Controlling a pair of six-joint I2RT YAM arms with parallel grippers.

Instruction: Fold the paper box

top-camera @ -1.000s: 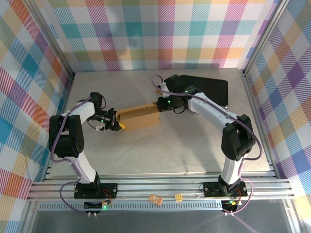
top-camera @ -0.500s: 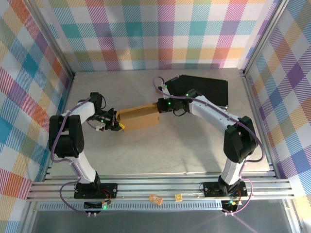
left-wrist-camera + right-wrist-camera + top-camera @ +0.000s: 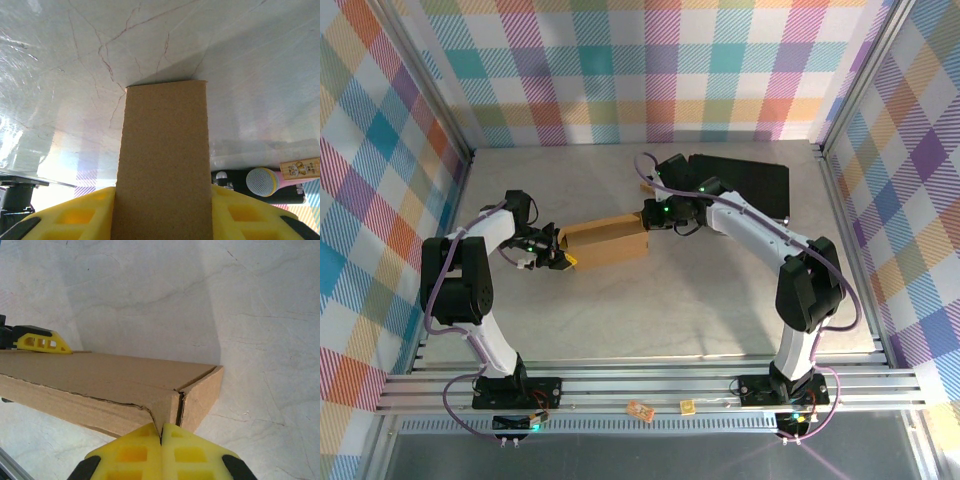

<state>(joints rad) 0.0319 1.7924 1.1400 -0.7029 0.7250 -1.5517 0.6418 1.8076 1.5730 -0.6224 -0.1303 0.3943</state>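
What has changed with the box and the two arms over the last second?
Hardly anything. The right arm wobbled slightly, and the right claw remains shut at one end corner of the paper box. The paper box has not shifted, and the left claw keeps gripping its other end.

This is a robotics lab test cell. A pale marble-patterned counter (image 3: pixel 620 310) is walled in by bright checked panels (image 3: pixel 650 70) on aluminium framing (image 3: pixel 650 388). The left arm (image 3: pixel 455 280) and right arm (image 3: pixel 805 290) are bolted to the near rail and trail purple cables (image 3: pixel 432 310).
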